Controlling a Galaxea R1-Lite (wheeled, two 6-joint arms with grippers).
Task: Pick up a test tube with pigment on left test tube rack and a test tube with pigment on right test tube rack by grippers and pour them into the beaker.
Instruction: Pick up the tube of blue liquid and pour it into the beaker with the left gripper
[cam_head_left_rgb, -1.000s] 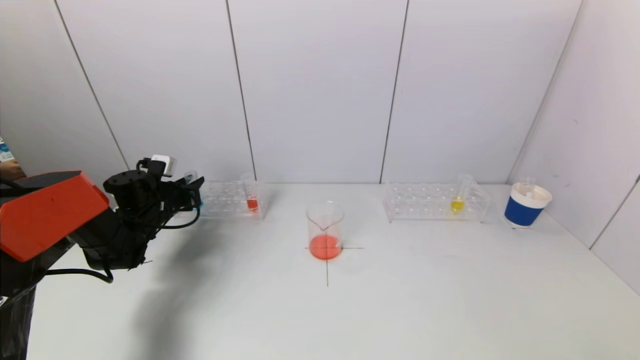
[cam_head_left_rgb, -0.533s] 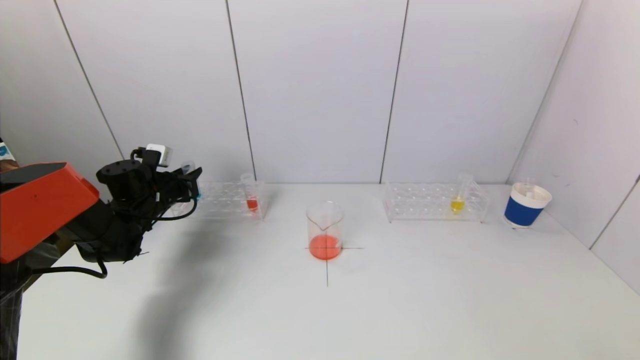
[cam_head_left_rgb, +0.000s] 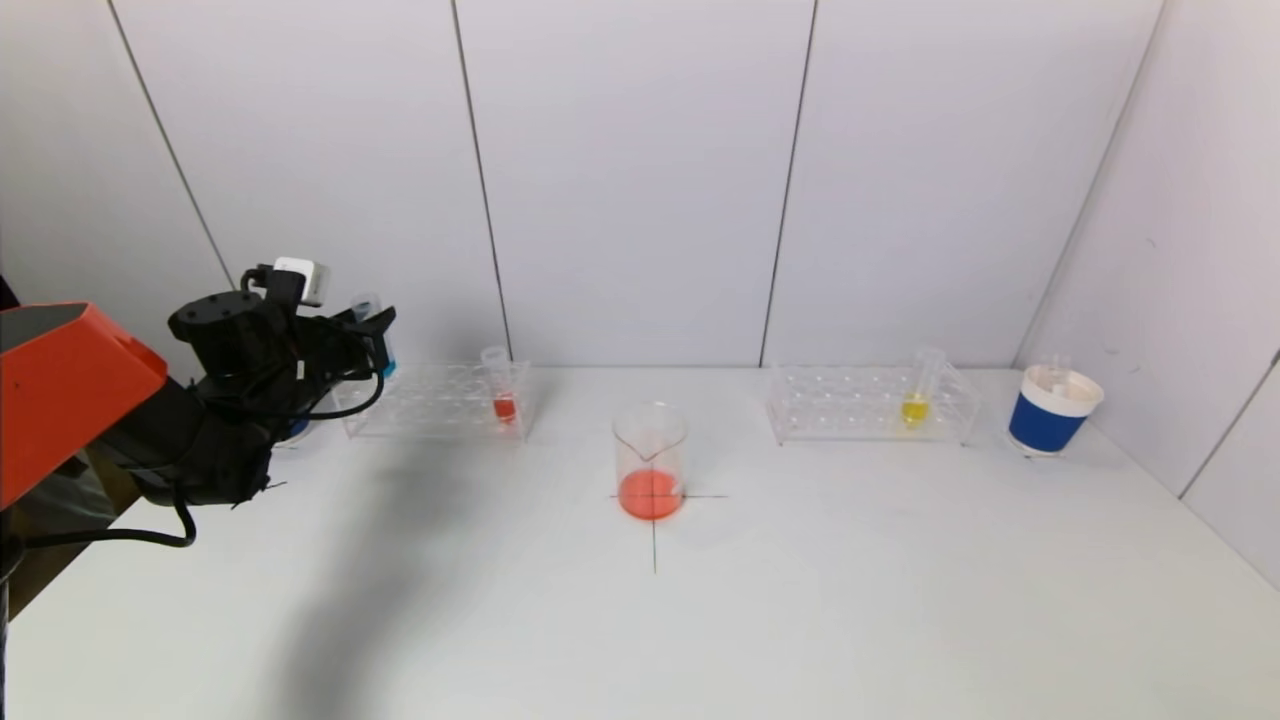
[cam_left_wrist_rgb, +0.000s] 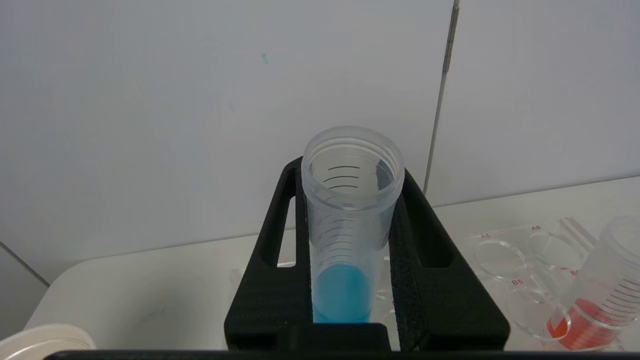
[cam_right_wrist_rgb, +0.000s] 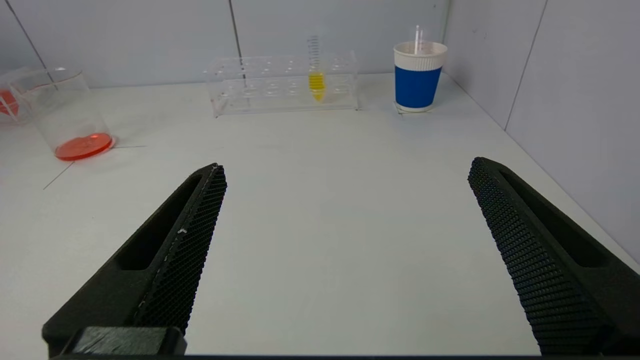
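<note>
My left gripper (cam_head_left_rgb: 376, 332) is shut on a clear test tube with blue pigment (cam_head_left_rgb: 370, 318), held upright in the air above the left end of the left test tube rack (cam_head_left_rgb: 440, 405). The left wrist view shows that tube (cam_left_wrist_rgb: 345, 235) clamped between both black fingers, its mouth open. A tube with red pigment (cam_head_left_rgb: 503, 396) stands in the same rack. The beaker (cam_head_left_rgb: 650, 455) at the table's middle holds orange-red liquid. The right test tube rack (cam_head_left_rgb: 850, 405) carries a tube with yellow pigment (cam_head_left_rgb: 916, 397). My right gripper (cam_right_wrist_rgb: 347, 165) stands open and empty over bare table, well short of that rack (cam_right_wrist_rgb: 270, 85).
A blue paper cup with a white rim (cam_head_left_rgb: 1052, 410) stands right of the right rack, close to the side wall. The white rim of another cup (cam_left_wrist_rgb: 45, 341) lies left of the left rack. Wall panels close off the back.
My left gripper has risen with the blue tube, lifting it clear of the left rack. Nothing else has moved.
</note>
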